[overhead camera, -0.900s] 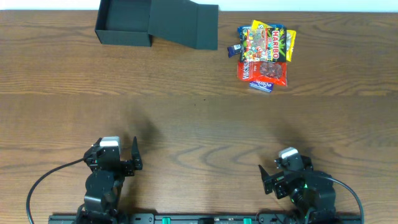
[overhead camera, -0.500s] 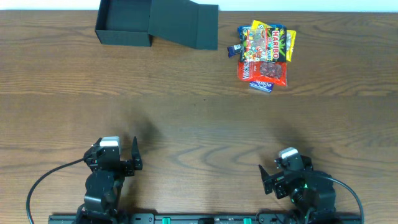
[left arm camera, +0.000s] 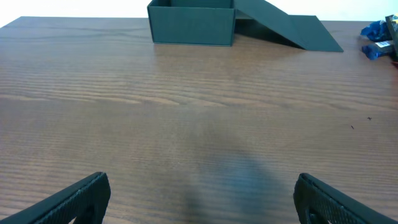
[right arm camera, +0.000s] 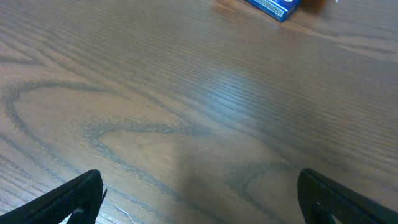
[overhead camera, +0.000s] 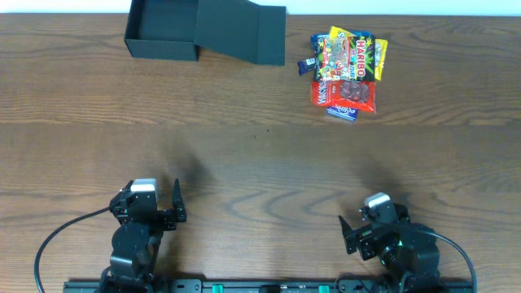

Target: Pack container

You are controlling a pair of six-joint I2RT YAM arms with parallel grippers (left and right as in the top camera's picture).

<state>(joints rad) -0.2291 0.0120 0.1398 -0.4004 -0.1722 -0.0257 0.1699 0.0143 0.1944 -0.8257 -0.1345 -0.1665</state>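
dark container (overhead camera: 161, 49) lies lid-open far off; left gripper (left arm camera: 200, 198) and right gripper (right arm camera: 199, 196) both spread, empty.

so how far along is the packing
Barely started. Done: the container sits open, its lid flap folded out, and it looks empty. In hand: nothing; the left pincer and right pincer are both open, far from the box. Left: every packet in the candy pile has to go in.
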